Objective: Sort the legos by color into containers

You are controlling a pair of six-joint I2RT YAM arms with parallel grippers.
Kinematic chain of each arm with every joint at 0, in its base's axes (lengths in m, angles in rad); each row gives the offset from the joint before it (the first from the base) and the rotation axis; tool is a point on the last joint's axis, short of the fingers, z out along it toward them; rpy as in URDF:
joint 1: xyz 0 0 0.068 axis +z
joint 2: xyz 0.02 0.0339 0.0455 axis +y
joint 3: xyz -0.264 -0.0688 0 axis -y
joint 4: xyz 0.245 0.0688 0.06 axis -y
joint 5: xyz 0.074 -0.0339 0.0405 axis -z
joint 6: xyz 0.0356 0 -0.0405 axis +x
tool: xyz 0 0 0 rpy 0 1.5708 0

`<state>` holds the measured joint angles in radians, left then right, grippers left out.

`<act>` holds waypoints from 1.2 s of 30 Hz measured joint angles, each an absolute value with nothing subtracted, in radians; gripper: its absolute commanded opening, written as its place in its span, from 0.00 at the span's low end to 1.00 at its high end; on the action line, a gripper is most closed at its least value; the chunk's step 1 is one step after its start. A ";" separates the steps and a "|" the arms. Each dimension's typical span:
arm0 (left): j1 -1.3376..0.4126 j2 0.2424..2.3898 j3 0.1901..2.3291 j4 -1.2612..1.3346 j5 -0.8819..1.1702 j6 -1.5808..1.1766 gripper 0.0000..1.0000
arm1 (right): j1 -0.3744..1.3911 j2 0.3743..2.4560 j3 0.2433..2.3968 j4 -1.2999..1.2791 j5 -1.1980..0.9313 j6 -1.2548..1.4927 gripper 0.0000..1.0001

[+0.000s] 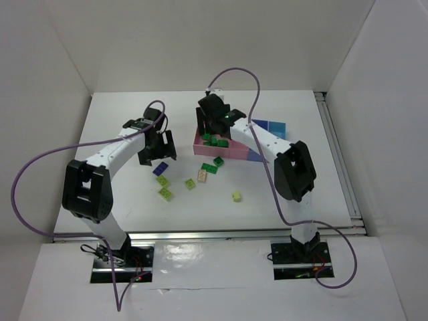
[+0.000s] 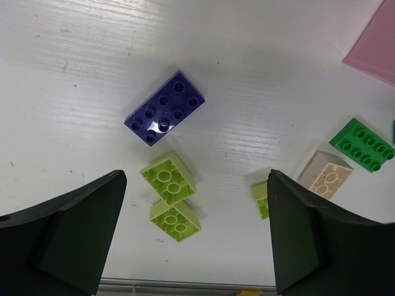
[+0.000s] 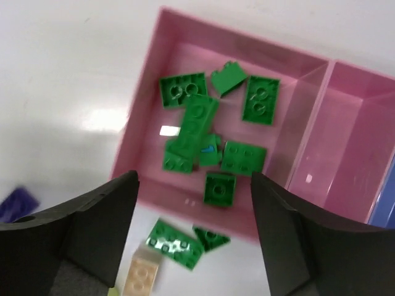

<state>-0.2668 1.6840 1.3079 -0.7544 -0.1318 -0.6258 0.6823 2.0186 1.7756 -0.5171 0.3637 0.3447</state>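
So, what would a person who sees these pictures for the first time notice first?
Probably the heap of dark green bricks lying in the large pink bin, directly below the open right fingers. Next comes the single purple brick on the white table, alone in its colour, with yellow-green bricks beside it and the open left fingers above them.

Apparently eight dark green legos [image 3: 197, 117] lie in the large pink bin [image 3: 150, 92]; purple brick [image 2: 164, 107], yellow-green bricks [image 2: 168, 179], beige brick [image 2: 326, 175] outside.
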 measured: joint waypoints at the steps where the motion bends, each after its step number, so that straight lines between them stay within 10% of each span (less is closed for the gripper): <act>1: -0.266 1.686 1.308 -0.754 -0.133 -0.622 0.98 | 0.670 2.048 1.803 -0.521 0.364 0.344 0.83; 16: -0.257 1.924 1.335 -0.748 -0.216 -0.550 0.87 | 0.643 1.616 1.291 -0.540 0.354 0.411 0.84; 26: -0.146 1.958 1.371 -0.728 -0.166 -0.550 0.40 | 0.643 1.584 1.245 -0.560 0.363 0.441 0.84; 36: -0.119 1.955 1.370 -0.720 -0.125 -0.525 0.23 | 0.636 1.584 1.245 -0.563 0.391 0.448 0.84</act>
